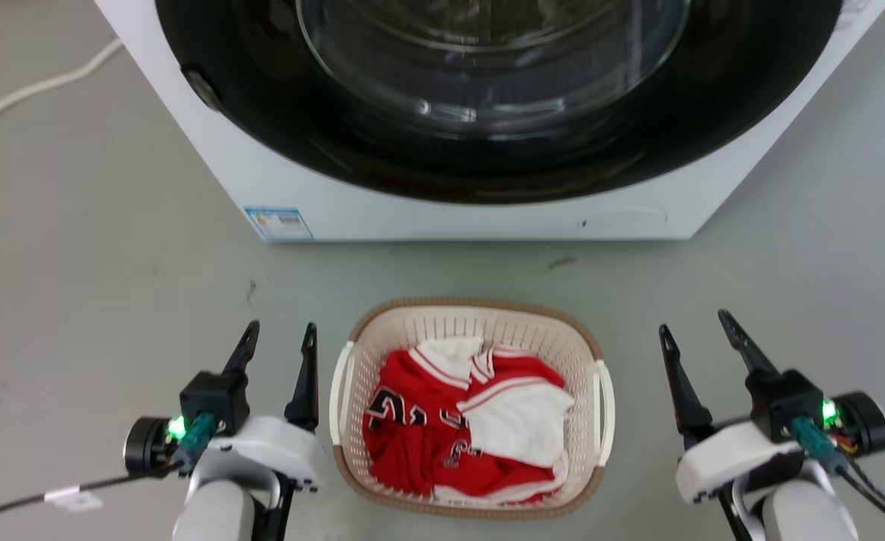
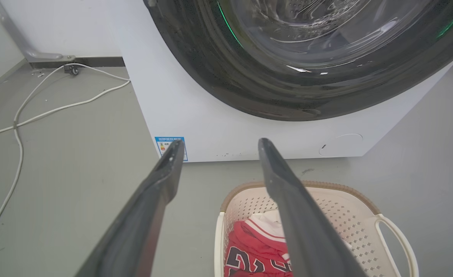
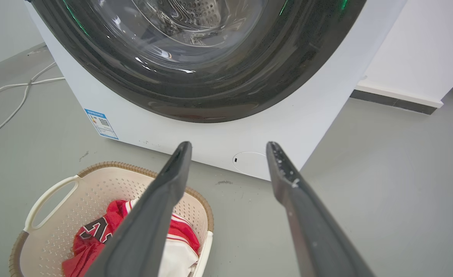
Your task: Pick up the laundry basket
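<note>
Nearest me, my left gripper (image 1: 281, 327) and right gripper (image 1: 694, 321) sit low at either side. Each has two long, dark, tapering fingers spread apart with nothing between them.

The laundry basket (image 1: 442, 329) stands on the floor (image 1: 112, 285) between the two. It is a rounded rectangle of cream plastic punched with small holes and topped by a brown woven-look rim (image 1: 480, 303). The left handle (image 1: 335, 394) and right handle (image 1: 606, 402) are white loops. My left gripper's inner finger is just beside the left handle, with a sliver of floor between them. My right gripper stands farther off from the right handle, across bare floor.

Inside the basket lies crumpled red-and-white clothing (image 1: 442, 432) with dark lettering, soft and folded over itself.

The floor is smooth, matt grey with a few dark scuffs, and it is open on both outer sides of the basket. Past the basket comes a strip of floor, then the washer (image 1: 450, 222), a white flat-fronted box with a glossy dark round door (image 1: 487, 176) around clear glass. A small blue label (image 1: 279, 223) sits at its lower left corner. Thin white cables (image 1: 37, 86) trail over the floor at the far left.
</note>
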### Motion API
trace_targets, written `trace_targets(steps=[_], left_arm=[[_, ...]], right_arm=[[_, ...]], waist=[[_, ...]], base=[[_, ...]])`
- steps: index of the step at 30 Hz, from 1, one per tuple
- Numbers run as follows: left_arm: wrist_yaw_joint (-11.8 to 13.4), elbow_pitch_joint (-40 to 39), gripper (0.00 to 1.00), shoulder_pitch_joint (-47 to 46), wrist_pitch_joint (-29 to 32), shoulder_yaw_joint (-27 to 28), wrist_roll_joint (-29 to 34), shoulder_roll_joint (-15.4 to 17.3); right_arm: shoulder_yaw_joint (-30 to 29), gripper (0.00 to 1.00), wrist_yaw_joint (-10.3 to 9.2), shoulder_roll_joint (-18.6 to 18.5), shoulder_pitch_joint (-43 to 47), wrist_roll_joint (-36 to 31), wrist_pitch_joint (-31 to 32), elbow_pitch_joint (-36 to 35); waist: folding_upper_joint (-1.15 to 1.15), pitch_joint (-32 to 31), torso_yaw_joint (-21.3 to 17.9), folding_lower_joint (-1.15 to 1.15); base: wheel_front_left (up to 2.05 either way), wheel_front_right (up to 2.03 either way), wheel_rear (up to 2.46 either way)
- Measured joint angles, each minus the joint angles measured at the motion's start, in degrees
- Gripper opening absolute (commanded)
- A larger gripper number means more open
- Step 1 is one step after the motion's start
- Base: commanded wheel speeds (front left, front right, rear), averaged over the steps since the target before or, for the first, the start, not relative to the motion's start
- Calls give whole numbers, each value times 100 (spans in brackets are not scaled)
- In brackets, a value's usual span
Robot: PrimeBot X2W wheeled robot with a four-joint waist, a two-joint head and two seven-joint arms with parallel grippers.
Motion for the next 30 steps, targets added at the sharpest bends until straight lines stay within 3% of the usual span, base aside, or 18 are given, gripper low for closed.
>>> trace_targets(steps=[18,30], left_arm=[[-134,2143,100,-2044,0,-80,254,110],[-79,3212,100,-2718,0,-153,300,157]], right_arm=[[20,100,0,0,-1757,-361,0,1333],[73,100,0,-1,-2295,-480,0,2439]], waist=[[0,2249,-27,1],[0,3247,-76,0]], base=[[0,0,0],[0,0,0]])
